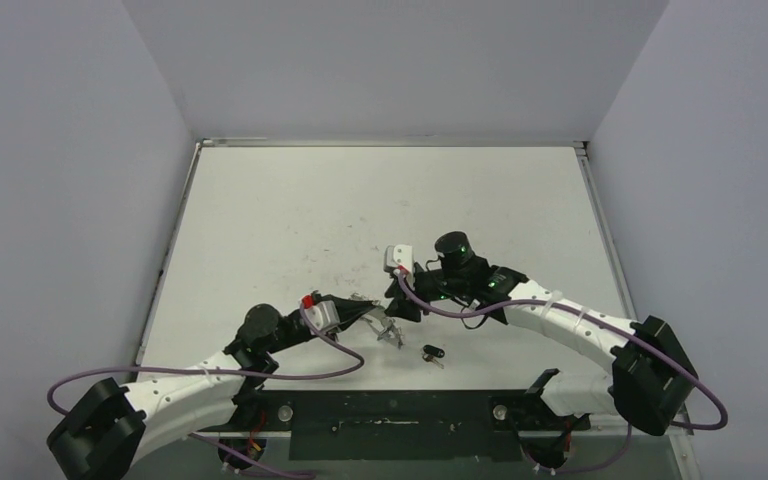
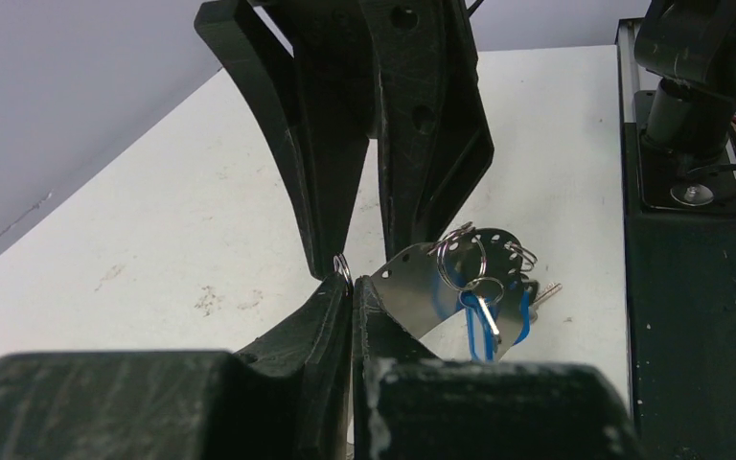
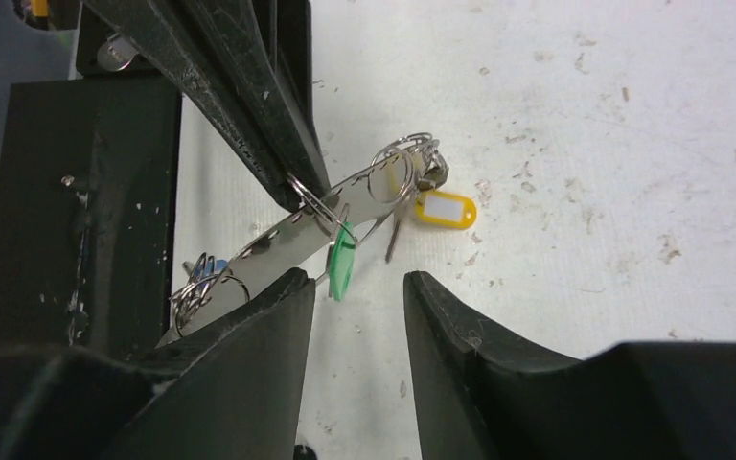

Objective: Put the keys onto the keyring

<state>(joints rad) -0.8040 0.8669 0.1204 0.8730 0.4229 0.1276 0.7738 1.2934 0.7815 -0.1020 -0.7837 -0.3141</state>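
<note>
The keyring [image 3: 278, 244] is a shiny flat metal strip with holes, hung with small split rings. On it hang keys with a green tag [image 3: 342, 264], a yellow tag [image 3: 444, 208] and a blue tag [image 2: 484, 321]. My left gripper [image 2: 352, 286] is shut on a small split ring at the strip's edge and holds it well above the table. Its fingers [image 3: 249, 105] reach in from the upper left in the right wrist view. My right gripper [image 3: 355, 283] hangs open right beside the strip, nothing between its fingers. A loose black key [image 1: 432, 353] lies on the table near both grippers.
The black base plate [image 1: 400, 415] of the arms runs along the near table edge, close in front of the keyring. The right arm's mount [image 2: 695, 115] stands to the right of it. Grey walls enclose the white table [image 1: 360, 200] on three sides.
</note>
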